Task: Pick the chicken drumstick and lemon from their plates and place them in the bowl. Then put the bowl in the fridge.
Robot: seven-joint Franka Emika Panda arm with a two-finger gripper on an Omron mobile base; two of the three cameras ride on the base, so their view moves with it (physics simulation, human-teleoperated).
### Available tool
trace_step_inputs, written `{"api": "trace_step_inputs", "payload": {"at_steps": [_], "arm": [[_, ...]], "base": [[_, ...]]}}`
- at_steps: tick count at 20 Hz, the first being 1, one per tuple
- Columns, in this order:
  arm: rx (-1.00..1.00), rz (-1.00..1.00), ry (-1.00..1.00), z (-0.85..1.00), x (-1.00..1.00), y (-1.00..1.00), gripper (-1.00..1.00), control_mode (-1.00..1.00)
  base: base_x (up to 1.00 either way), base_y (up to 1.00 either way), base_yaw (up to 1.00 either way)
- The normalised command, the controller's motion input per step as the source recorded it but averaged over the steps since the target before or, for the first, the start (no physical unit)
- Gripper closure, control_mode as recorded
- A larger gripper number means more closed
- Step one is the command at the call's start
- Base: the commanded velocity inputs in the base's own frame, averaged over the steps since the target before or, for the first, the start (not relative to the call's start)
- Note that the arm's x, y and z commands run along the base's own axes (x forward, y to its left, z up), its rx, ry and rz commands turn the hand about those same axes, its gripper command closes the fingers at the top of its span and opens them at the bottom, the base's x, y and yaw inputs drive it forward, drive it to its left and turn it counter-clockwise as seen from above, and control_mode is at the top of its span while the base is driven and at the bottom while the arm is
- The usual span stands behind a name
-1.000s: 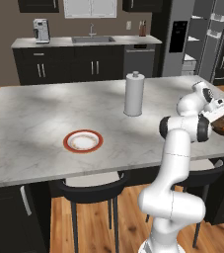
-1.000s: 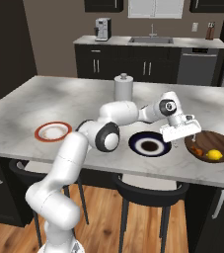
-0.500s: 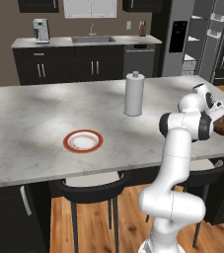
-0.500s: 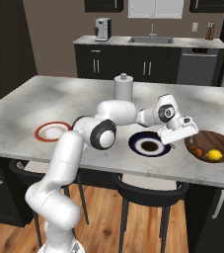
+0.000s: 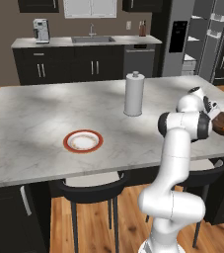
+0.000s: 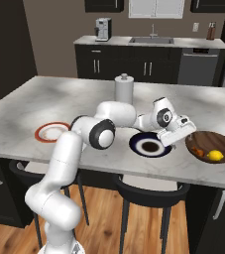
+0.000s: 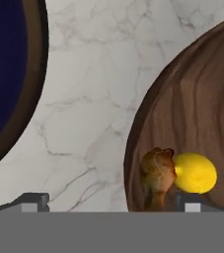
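The dark wooden bowl [image 6: 217, 145] sits at the right end of the island counter, with the lemon [image 6: 214, 155] and the chicken drumstick [image 6: 197, 150] lying inside it. In the hand view the drumstick [image 7: 158, 175] touches the lemon [image 7: 196, 172] near the bowl's [image 7: 202, 108] rim. My gripper [image 6: 180, 133] hangs open and holds nothing, above the marble between the navy-rimmed plate [image 6: 150, 145] and the bowl. The orange-rimmed plate [image 6: 52, 131] lies bare at the left. The fridge [image 5: 171, 59] stands at the back right, its white shelves showing.
A tall white paper-towel roll [image 6: 124, 90] stands behind the navy plate. Stools are tucked under the island's near edge. A back counter with a sink and a coffee machine [image 5: 41, 30] runs along the wall.
The hand has drifted slightly lower and toward the navy plate, away from the bowl. Its jaws stayed open. The lemon and drumstick have not moved.
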Motion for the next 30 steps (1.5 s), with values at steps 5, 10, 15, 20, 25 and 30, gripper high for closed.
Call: {"api": "trace_step_inputs", "payload": {"at_steps": [5, 10, 15, 20, 25, 30], "arm": [[-0.01, 0.04, 0.07, 0.01, 0.40, -0.05, -1.00, -1.00], [0.00, 0.01, 0.16, -0.02, 0.33, -0.13, -1.00, -1.00], [0.00, 0.01, 0.11, -0.03, 0.37, -0.25, -1.00, -1.00], [0.00, 0.00, 0.10, -0.04, 0.30, -0.31, -1.00, -1.00], [0.03, 0.00, 0.12, -0.24, 0.01, -0.11, -1.00, -1.00], [0.04, 0.00, 0.06, -0.18, 0.00, -0.04, 1.00, -1.00]], "base": [[0.00, 0.00, 0.00], [0.00, 0.00, 0.00], [0.00, 0.00, 0.00], [0.00, 0.00, 0.00], [0.00, 0.00, 0.00], [0.00, 0.00, 0.00]]}}
